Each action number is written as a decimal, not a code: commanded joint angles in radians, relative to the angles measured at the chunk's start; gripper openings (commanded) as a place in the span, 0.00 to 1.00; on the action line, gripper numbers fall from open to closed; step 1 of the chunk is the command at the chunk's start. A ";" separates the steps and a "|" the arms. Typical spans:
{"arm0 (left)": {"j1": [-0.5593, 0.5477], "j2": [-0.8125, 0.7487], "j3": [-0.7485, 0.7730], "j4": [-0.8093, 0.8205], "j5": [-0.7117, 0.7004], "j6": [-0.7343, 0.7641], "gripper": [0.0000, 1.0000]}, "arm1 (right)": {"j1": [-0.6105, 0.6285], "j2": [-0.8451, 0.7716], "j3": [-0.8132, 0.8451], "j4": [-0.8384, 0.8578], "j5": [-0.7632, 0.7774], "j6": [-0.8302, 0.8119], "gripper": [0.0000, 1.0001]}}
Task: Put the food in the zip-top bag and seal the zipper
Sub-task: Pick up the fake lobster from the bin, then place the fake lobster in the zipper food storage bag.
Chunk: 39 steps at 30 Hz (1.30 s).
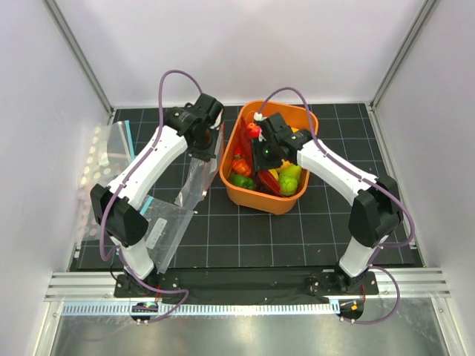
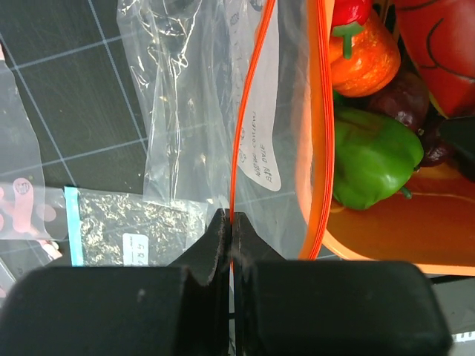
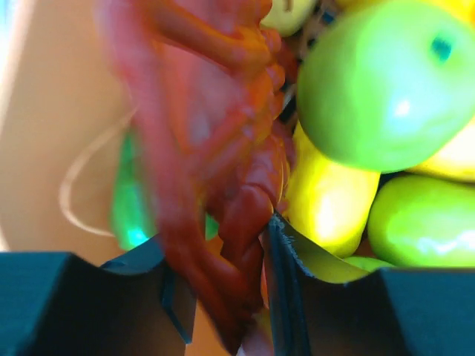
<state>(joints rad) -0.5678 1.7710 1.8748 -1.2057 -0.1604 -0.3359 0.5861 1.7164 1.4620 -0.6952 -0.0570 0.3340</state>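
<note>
Right wrist view: red lobster [image 3: 215, 148] between fingers of closing right hand [image 3: 223, 252], inside orange bin [image 1: 256, 204]. Hanging below closed left hand [image 2: 230, 222], zip-top bag [image 2: 185, 111], pinched at zipper [image 2: 249, 96]. Advised: straight lift, mouth held wide.

The left claw [image 2: 231, 225] pinches the zipper [image 2: 245, 111] of the zip-top bag [image 2: 185, 111].

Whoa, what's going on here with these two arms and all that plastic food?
The left arm's fingers are pinched shut on the red-orange zipper of the clear zip-top bag, holding it beside the orange bin. The right arm's fingers are down in the bin, closing around the red toy lobster among the other toy produce. No food shows inside the bag, and its mouth looks unsealed.
</note>
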 commanded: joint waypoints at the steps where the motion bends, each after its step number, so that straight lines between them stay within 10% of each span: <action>1: 0.002 -0.059 -0.002 0.044 0.009 0.027 0.00 | 0.000 -0.024 0.159 -0.047 0.039 -0.032 0.01; 11: 0.003 -0.084 -0.035 0.097 0.007 0.031 0.00 | -0.023 -0.057 0.411 -0.242 -0.246 0.020 0.01; 39: 0.003 -0.153 -0.155 0.267 0.038 -0.006 0.00 | -0.022 -0.360 0.225 -0.274 -0.563 0.434 0.01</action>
<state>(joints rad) -0.5678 1.6814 1.7241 -1.0142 -0.1379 -0.3336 0.5610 1.3838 1.7020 -1.0607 -0.5369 0.6468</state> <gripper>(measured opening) 0.014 0.280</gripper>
